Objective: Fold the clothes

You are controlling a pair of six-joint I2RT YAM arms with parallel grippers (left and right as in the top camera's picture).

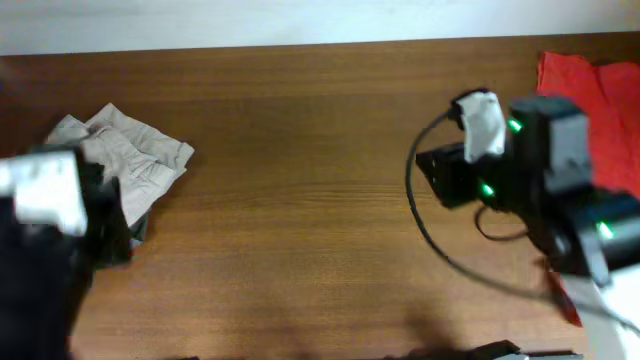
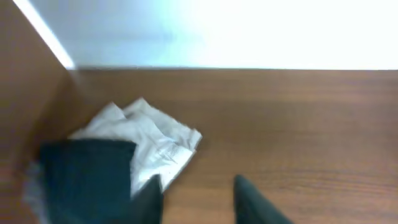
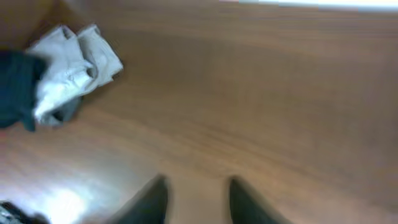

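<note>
The clothes, a black T-shirt [image 2: 87, 177], lie as a folded dark block on top of the crumpled beige trousers [image 2: 155, 137] at the table's left end. My left gripper [image 2: 199, 194] hovers just right of the shirt. It is open, its left finger [image 2: 152, 202] overlapping the pile's edge and bare wood between the fingers. In the right wrist view the shirt [image 3: 15, 87] shows at the far left edge, far from my right gripper [image 3: 198, 191], which is open over bare wood. In the overhead view the left arm [image 1: 45, 230] hides the shirt.
The beige trousers [image 1: 125, 155] sit near the table's left end. Red garments [image 1: 590, 85] lie at the back right corner, partly behind the right arm [image 1: 530, 165]. A black cable [image 1: 430, 235] loops from that arm. The wooden tabletop [image 1: 300, 200] stretches between the arms.
</note>
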